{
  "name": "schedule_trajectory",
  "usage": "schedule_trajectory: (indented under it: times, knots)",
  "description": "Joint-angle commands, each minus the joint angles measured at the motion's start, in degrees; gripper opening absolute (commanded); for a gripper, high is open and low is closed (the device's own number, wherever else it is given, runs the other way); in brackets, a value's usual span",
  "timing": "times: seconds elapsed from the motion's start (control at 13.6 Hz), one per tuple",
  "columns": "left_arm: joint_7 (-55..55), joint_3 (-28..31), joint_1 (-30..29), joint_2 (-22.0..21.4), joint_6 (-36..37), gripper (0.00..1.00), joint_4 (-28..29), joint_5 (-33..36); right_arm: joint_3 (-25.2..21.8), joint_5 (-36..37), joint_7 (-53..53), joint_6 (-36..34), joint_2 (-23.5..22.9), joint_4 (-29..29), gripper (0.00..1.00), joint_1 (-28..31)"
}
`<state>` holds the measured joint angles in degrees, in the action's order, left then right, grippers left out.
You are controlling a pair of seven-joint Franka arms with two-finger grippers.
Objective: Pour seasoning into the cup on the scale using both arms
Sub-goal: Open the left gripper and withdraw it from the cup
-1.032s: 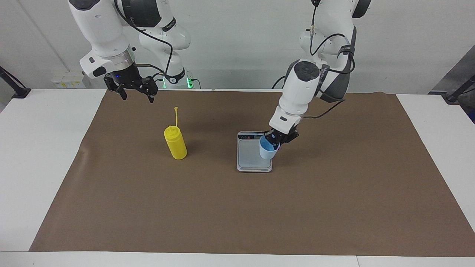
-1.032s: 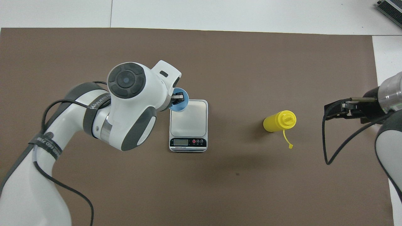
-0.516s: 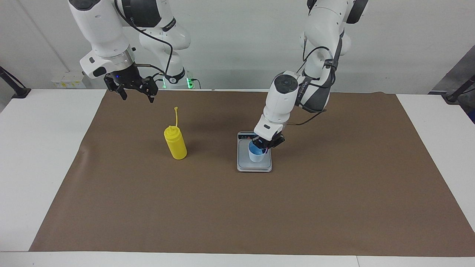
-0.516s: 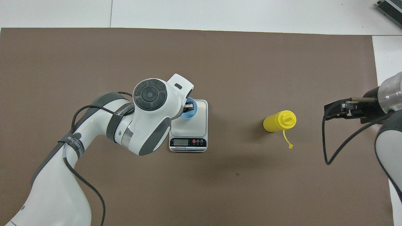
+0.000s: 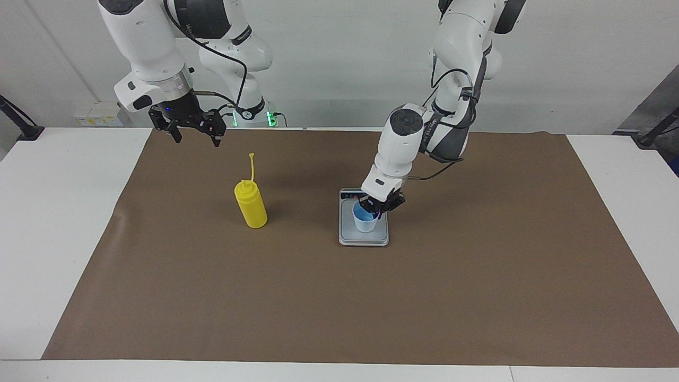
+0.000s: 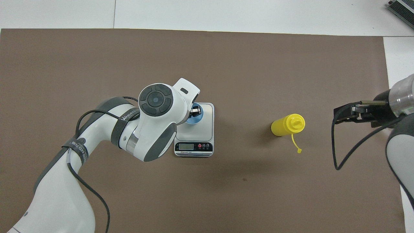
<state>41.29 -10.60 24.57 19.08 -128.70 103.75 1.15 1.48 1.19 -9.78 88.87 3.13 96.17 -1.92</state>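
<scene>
Overhead view: pale-blue cup (image 6: 193,120), brighter-blue inside.

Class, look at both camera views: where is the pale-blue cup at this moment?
The cup stands on the scale, with the left gripper at its rim. The yellow bottle stands apart on the brown mat, toward the right arm's end of the table.

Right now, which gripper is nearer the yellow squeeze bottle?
The right gripper. It hangs in the air over the mat near the yellow squeeze bottle. The left gripper is at the cup on the scale.
</scene>
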Motion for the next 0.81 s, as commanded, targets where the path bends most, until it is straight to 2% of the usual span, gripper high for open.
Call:
schedule_trajectory:
  times: [0.0, 0.15, 0.37, 0.74]
  knots:
    - [0.8, 1.2, 0.2, -2.2, 0.6, 1.0, 0.3, 1.2, 0.2, -1.1, 0.1, -0.4, 1.3, 1.2, 1.0, 0.2]
    - [-0.7, 1.4, -2.7, -5.5, 4.8, 1.0, -1.2, 1.8, 0.3, -1.1, 0.0, -0.3, 1.1, 0.8, 1.0, 0.2]
    - [-12.5, 1.4, -7.3, -9.3, 8.9, 1.0, -2.1, 1.9, 0.6, -1.1, 0.8, -0.3, 1.2, 0.7, 1.0, -0.1]
    - [-26.1, 1.1, -16.0, -14.6, 17.1, 1.0, -3.6, 1.2, 0.6, -1.2, 19.1, 0.4, 1.2, 0.8, 1.0, 0.0]
